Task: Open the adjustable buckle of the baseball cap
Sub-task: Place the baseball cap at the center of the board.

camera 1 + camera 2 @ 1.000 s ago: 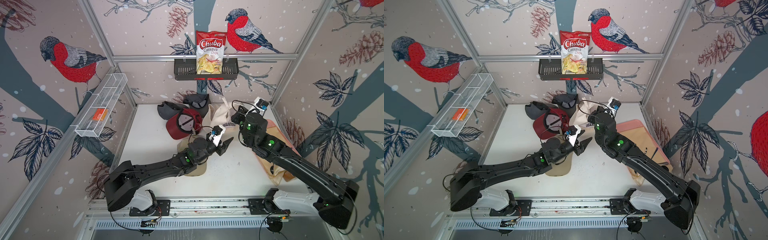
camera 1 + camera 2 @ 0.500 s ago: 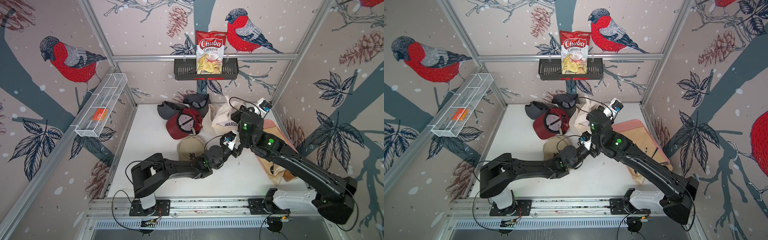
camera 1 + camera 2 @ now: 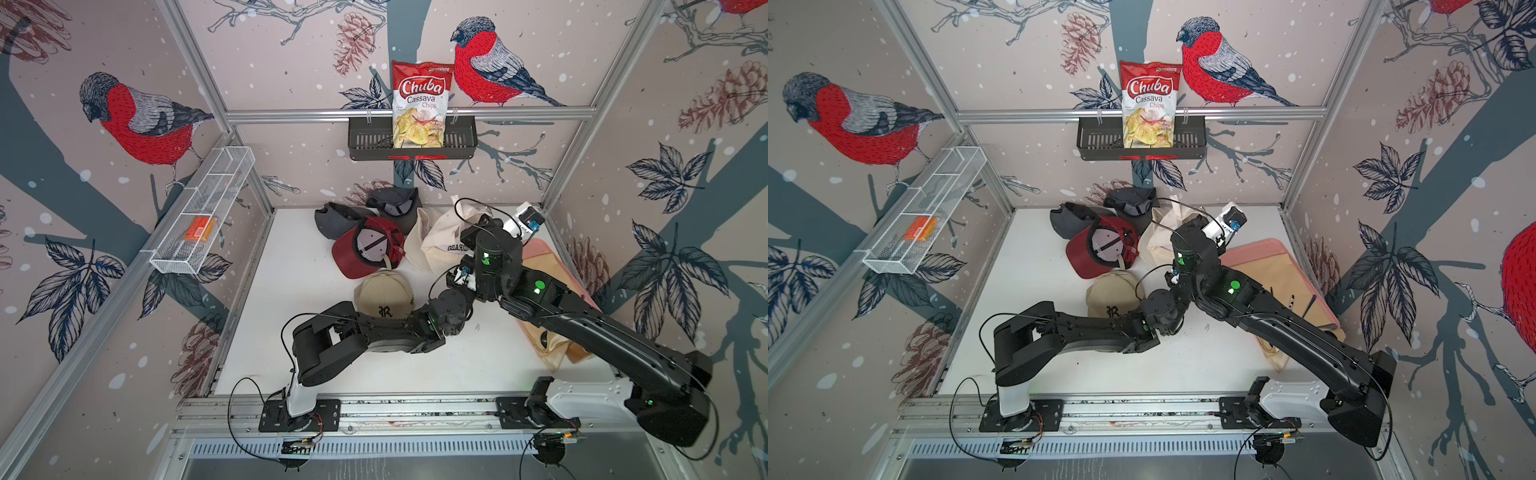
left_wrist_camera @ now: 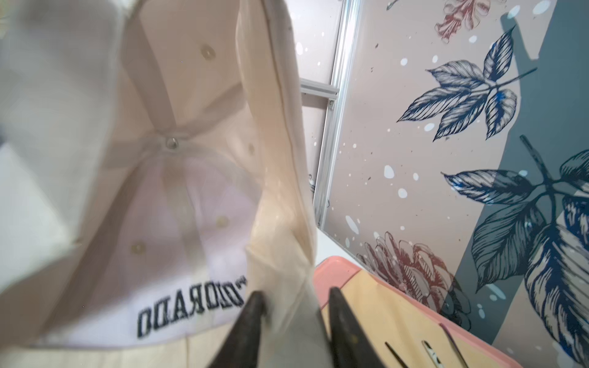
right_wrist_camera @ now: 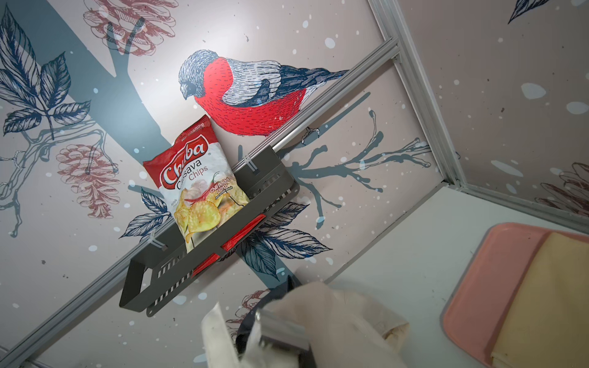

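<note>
Left gripper [image 4: 294, 321] pinched narrowly on a fold of the cream cap [image 3: 441, 243], which hung right-rear beside the pink tray [image 3: 542, 255], hollow side facing it, length running rearward. Right gripper [image 3: 468, 236] clamped its strap end, fingers hidden. Only the right wrist view showed the metal buckle [image 5: 282, 331].

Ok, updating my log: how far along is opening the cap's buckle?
Done: the cream cap is raised off the table. In hand: the left gripper pinches its rim; the right gripper, fingers hidden, grips by the metal buckle. Left: the strap looks not yet pulled free.
</note>
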`<state>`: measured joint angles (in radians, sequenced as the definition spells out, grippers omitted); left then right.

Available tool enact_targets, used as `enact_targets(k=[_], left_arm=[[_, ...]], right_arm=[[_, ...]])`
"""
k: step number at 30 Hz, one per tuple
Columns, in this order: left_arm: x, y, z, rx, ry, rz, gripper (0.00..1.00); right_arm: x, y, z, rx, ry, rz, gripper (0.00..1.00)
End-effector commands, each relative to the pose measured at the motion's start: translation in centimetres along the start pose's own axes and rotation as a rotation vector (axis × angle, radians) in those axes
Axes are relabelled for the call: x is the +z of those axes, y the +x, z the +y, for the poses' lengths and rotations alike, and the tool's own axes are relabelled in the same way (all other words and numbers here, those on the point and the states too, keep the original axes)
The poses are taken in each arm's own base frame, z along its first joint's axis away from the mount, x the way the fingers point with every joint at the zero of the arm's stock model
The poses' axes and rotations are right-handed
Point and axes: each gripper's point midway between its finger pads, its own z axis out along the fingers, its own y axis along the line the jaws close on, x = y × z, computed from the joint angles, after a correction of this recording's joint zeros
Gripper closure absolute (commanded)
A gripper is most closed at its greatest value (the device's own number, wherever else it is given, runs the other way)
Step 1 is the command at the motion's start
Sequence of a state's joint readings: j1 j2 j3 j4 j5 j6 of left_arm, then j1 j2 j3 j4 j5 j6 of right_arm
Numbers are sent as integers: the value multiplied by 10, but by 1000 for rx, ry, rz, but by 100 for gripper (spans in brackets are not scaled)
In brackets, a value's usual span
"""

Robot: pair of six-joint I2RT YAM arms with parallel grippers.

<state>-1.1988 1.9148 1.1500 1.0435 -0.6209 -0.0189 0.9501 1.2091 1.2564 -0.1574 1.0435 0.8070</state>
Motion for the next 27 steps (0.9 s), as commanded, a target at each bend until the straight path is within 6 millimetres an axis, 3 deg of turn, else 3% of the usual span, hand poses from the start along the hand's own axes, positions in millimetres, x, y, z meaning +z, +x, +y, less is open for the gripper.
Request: enact_targets(k=[1, 4, 11, 14, 17, 23, 27], left_arm=[[-10, -9, 4, 15, 20, -18, 88], [-23, -14, 11, 34, 26, -20, 100], [-42, -22, 15, 93, 107, 20, 100], [-44, -24, 11, 79, 214, 80, 100], [-47, -21, 20, -28, 318, 182, 100], [-54, -37, 32, -203, 515, 345, 100], [-56, -26, 42, -403, 590, 466, 100]], right_arm=[[-1, -3, 6, 0, -45, -10, 100], [1, -2, 3, -4, -61, -4, 100], [8, -7, 0, -26, -107, 11, 98], [8, -9, 2, -63, -156, 24, 87], [8, -11, 5, -105, -226, 34, 71], [7, -19, 8, -186, -302, 46, 44], [5, -24, 3, -235, -310, 43, 35]])
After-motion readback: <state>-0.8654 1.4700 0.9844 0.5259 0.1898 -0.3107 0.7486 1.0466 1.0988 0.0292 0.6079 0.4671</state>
